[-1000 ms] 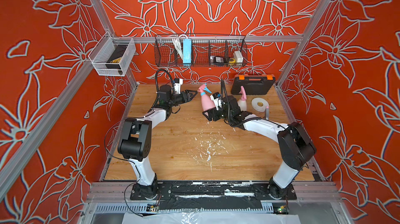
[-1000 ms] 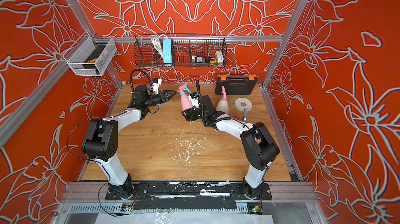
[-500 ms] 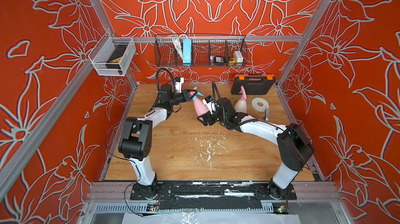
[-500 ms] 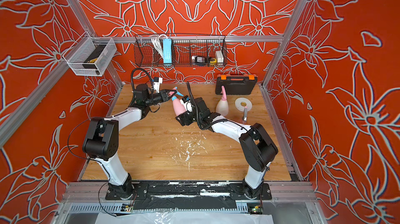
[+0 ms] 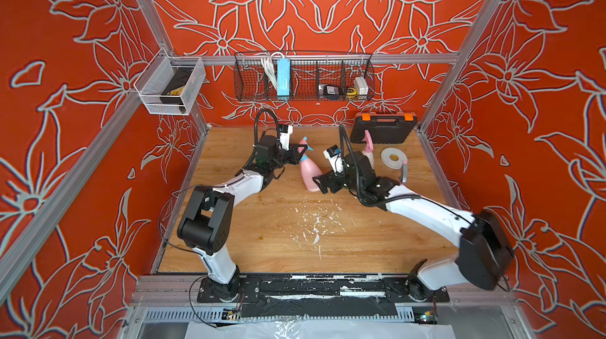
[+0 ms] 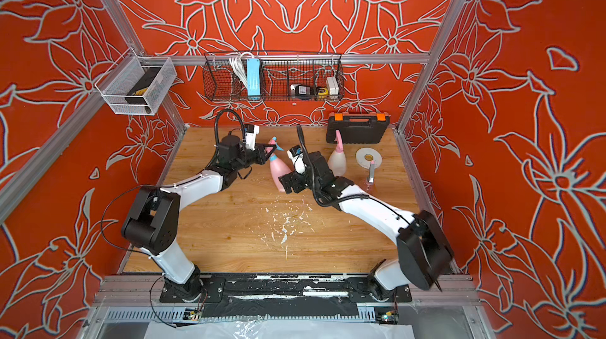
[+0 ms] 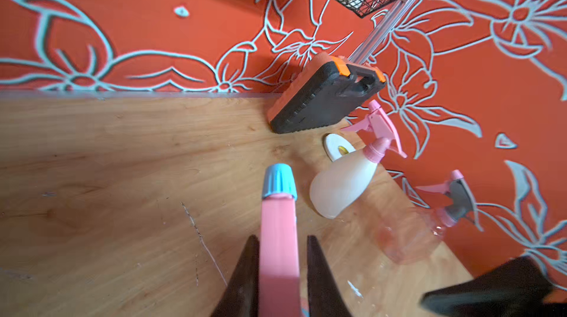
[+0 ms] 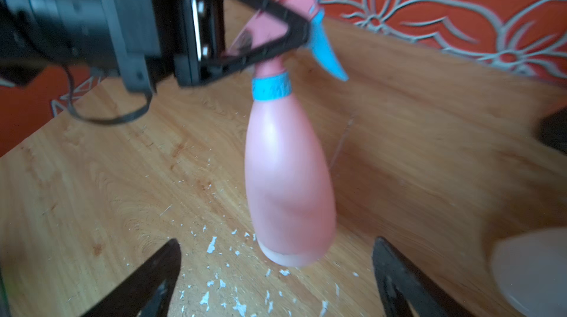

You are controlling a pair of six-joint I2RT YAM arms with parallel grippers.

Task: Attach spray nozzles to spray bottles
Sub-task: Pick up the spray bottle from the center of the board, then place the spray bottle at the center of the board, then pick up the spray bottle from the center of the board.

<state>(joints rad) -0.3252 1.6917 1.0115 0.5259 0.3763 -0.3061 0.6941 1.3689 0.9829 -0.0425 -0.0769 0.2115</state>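
Observation:
An opaque pink spray bottle point(image 5: 310, 175) point(image 8: 288, 183) leans in the middle back of the table, with the pink-and-blue spray nozzle point(image 5: 303, 147) point(image 8: 319, 24) on its neck. My left gripper point(image 5: 302, 152) point(image 7: 280, 237) is shut on that nozzle's pink head point(image 7: 277, 223). My right gripper point(image 5: 317, 184) point(image 8: 276, 240) stands open around the bottle's base without touching it. I cannot tell whether the base rests on the wood. A cream-white bottle point(image 7: 340, 183) wears an all-pink nozzle point(image 7: 380, 128). A translucent orange bottle point(image 7: 408, 235) wears a pink-and-grey nozzle point(image 7: 457, 199).
A black and orange tool case point(image 5: 382, 127) leans at the back wall. A white tape roll point(image 5: 393, 158) lies beside the cream-white bottle point(image 5: 369, 157). White flakes point(image 5: 314, 222) litter the wood. A wire basket point(image 5: 303, 78) hangs on the back wall.
My right gripper brought the pink bottle leftward, then opened and let go of it. My left gripper closed on the nozzle head.

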